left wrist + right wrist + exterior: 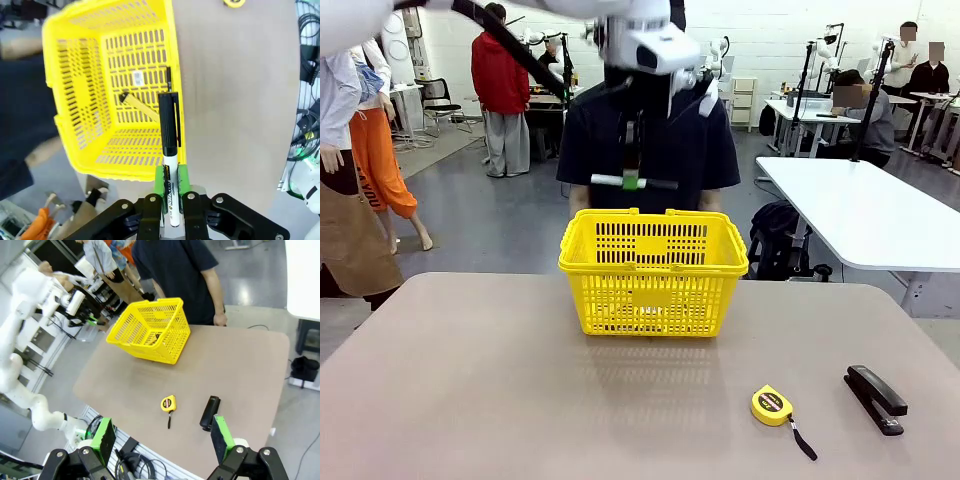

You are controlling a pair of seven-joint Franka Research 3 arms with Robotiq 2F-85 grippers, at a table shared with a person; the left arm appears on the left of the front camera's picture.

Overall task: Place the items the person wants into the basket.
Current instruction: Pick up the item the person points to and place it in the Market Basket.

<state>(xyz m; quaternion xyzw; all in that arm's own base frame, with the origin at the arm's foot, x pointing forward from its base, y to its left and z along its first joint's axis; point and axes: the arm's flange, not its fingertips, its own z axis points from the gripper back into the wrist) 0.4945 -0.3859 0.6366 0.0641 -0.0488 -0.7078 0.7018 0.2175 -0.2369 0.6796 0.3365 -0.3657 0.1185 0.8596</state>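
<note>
The tape measure (772, 405) and stapler (875, 398) lie well clear of the basket (653, 270). Above it, the left gripper (170, 192) clamps the white, black-capped marker (169, 150); the utility knife (140, 107) lies inside. The right gripper (162, 439) stands wide.

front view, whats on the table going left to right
basket → tape measure → stapler
</note>
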